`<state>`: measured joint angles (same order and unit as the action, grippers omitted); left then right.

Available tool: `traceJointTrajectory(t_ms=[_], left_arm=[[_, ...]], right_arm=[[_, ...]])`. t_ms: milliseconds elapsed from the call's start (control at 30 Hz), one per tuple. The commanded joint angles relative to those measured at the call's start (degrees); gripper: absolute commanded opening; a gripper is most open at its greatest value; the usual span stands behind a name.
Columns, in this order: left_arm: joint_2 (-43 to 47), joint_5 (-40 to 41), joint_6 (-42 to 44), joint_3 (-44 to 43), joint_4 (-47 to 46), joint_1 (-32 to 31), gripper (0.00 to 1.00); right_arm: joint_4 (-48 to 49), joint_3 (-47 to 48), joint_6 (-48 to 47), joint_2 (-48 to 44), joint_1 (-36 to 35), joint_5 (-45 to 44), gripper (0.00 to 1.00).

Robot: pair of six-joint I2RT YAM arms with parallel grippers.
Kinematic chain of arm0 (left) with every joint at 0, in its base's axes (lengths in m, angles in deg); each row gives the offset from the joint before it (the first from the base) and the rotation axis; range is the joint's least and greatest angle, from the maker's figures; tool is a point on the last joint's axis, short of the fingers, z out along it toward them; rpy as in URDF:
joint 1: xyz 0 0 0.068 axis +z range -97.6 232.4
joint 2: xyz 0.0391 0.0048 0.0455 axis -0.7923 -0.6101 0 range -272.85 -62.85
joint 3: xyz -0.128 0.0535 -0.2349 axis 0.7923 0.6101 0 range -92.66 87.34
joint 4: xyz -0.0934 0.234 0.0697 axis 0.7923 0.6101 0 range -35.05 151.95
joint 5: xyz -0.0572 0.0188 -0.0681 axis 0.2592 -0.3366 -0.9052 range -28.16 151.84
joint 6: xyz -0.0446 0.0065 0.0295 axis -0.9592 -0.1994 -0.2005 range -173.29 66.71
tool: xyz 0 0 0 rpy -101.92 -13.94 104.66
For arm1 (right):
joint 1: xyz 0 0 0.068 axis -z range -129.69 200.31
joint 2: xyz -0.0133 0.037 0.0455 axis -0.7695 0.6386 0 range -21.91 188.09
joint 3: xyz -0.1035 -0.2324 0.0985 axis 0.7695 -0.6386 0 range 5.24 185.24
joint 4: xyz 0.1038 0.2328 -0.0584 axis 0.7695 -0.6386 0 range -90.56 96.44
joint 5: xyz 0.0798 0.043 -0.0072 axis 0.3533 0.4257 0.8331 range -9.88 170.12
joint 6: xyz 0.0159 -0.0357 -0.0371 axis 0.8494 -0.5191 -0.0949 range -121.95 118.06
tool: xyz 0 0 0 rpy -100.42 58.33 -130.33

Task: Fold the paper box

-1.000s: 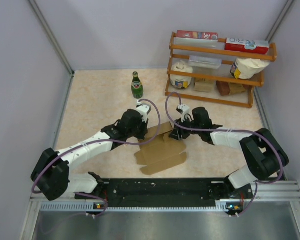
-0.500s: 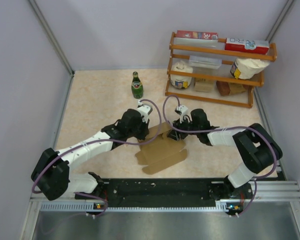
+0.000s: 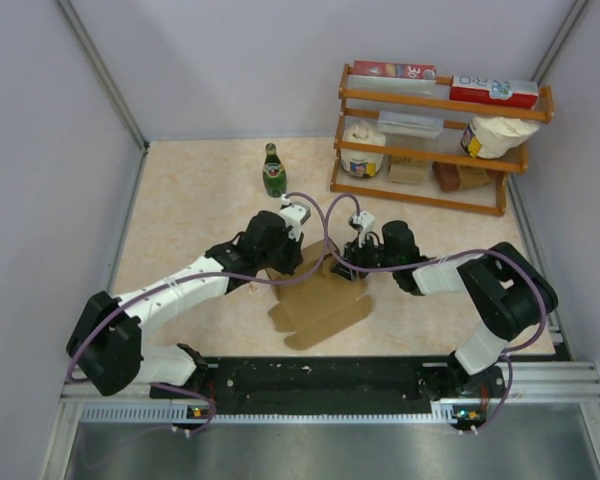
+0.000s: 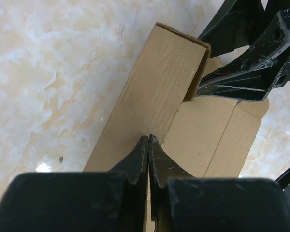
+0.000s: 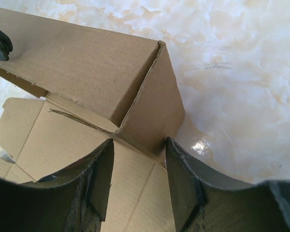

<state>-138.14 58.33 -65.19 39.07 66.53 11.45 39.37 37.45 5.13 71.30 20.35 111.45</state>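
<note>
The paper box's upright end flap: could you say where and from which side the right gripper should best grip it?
Probably the end flap of the paper box at its top edge, from above, a finger on each face: it is a thin upright panel, and the open right gripper lines up with it.

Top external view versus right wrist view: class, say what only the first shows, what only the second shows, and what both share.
Only the top external view shows the green bottle and the wooden rack. Only the right wrist view shows the right fingers standing apart, straddling the raised corner where the end flap meets the side wall. Both show the paper box and the marbled table.
</note>
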Motion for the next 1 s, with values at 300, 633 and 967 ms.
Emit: traceJointTrajectory(t_ms=[300, 633, 967], left_arm=[[-2.5, -0.8, 2.06, -4.28, -0.24, 0.69, 0.02], [-2.23, -1.85, 2.76, -5.87, 0.38, 1.75, 0.01], [-3.81, -2.47, 3.9, -6.83, 0.91, 2.89, 0.01]], right_arm=[[10.84, 0.4, 0.4, 4.26, -0.72, 1.72, 0.47], [10.76, 2.07, -0.3, 5.49, -0.72, 0.84, 0.59], [13.3, 4.09, -0.39, 8.65, -0.72, 2.59, 0.59]])
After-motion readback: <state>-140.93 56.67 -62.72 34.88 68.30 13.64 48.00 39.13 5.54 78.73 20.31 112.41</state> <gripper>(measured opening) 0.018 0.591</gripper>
